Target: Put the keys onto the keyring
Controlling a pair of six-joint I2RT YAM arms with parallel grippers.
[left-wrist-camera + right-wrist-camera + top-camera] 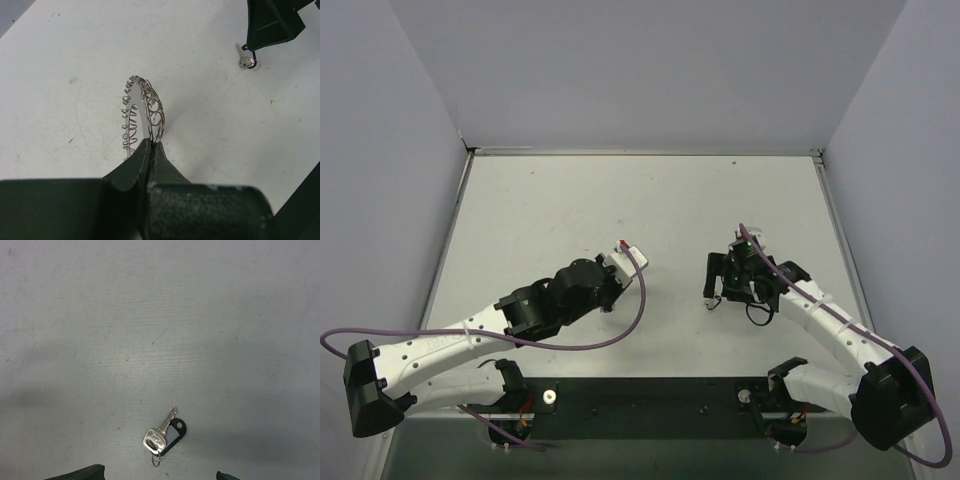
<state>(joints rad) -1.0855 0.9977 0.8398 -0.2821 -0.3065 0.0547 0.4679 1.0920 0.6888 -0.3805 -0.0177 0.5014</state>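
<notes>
Left fingers (137, 162) are pressed together on the near rim of the keyring (145, 107). They hold the loop up on edge, so it shows as a narrow oval running away from the wrist, far rim aimed well left of the key (159, 436). Whether it brushes the desk (150, 315) I can't tell.

Over on the other side, the right fingers (80, 474) are spread wide, and the key sits just ahead, between the two tips. It lies flat with its long axis on a diagonal. In the wrist view the blade points up and to the right, the head and its little split ring nearest the fingers, a black tag (176, 430) tucked against it.

My read: this is the pick-up. Best to come straight down and close across the head, not the thin blade, keeping the tag out of the pinch.
</notes>
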